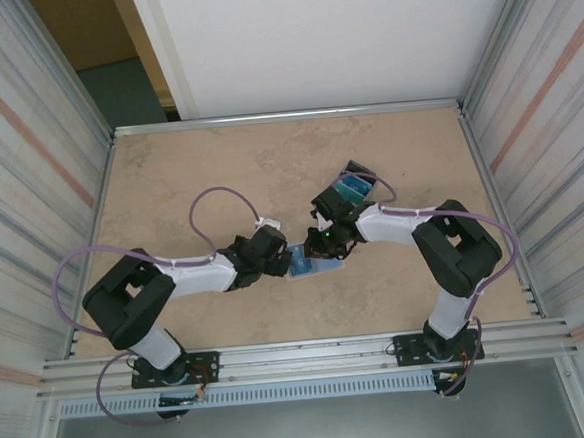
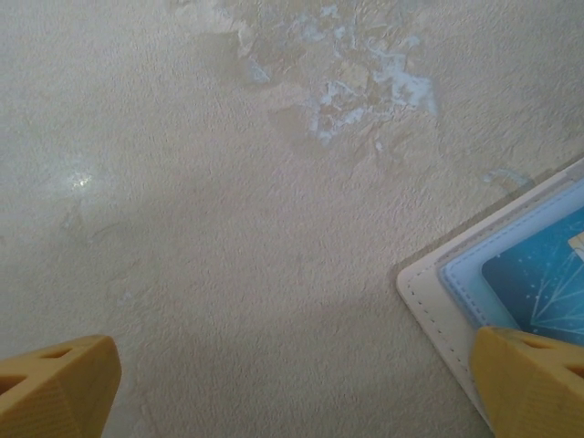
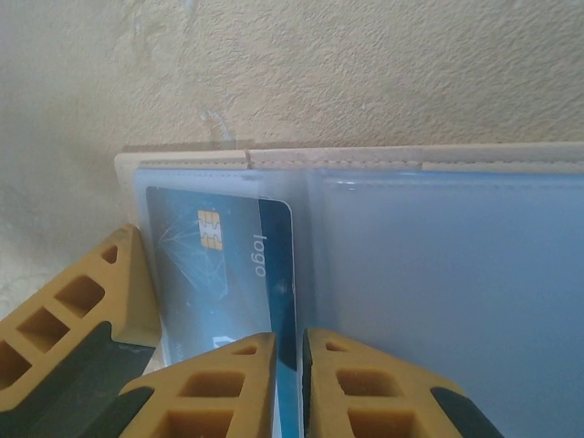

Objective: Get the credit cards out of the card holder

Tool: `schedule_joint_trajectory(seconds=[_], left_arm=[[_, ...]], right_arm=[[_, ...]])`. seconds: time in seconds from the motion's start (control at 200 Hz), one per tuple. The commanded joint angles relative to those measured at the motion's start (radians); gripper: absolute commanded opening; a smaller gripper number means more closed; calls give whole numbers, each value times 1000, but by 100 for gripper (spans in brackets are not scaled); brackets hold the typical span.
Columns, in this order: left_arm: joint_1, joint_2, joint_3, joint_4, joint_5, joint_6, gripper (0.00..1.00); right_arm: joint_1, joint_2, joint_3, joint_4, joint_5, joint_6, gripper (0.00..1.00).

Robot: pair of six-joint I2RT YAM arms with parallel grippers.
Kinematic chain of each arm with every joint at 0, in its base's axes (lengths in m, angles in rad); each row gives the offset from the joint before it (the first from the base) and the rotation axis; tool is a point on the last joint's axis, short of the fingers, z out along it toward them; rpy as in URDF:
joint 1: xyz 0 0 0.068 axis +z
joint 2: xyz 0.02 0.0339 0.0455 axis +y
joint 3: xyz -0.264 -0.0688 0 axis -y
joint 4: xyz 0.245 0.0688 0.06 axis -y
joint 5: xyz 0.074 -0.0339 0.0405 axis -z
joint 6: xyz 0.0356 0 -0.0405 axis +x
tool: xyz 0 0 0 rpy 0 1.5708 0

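Right wrist view: right gripper (image 3: 290,358) is still closing on the dark navy plastic credit card (image 3: 224,265), which sits in the tan folding card holder (image 3: 438,274) on the beige desk (image 3: 365,73). Left gripper (image 2: 297,379) is released, one finger over the holder's corner. Extraction is in hand; the next move likely calls for a straight pull.

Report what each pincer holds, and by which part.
Right pincer holds nothing yet, still closing on the dark blue plastic credit card by its near edge, beside the fold of the tan folding card holder. Left pincer stands open, holding nothing.
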Motion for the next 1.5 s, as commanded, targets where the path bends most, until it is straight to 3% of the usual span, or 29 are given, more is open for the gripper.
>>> schedule_joint_trajectory(seconds=[0.0,0.471,0.992,1.493], left_arm=[[-6,20,17,-59,-45,29,99],[-8,34,31,-80,-58,31,99],[-8,37,47,-99,-60,37,99],[-8,54,61,-106,-69,32,99]], right_arm=[[-16,18,-13,43,-61,36,15],[-55,25,-75,135,-144,76,13],[-84,43,-167,373,-297,171,10],[-105,18,-190,341,-249,147,0]])
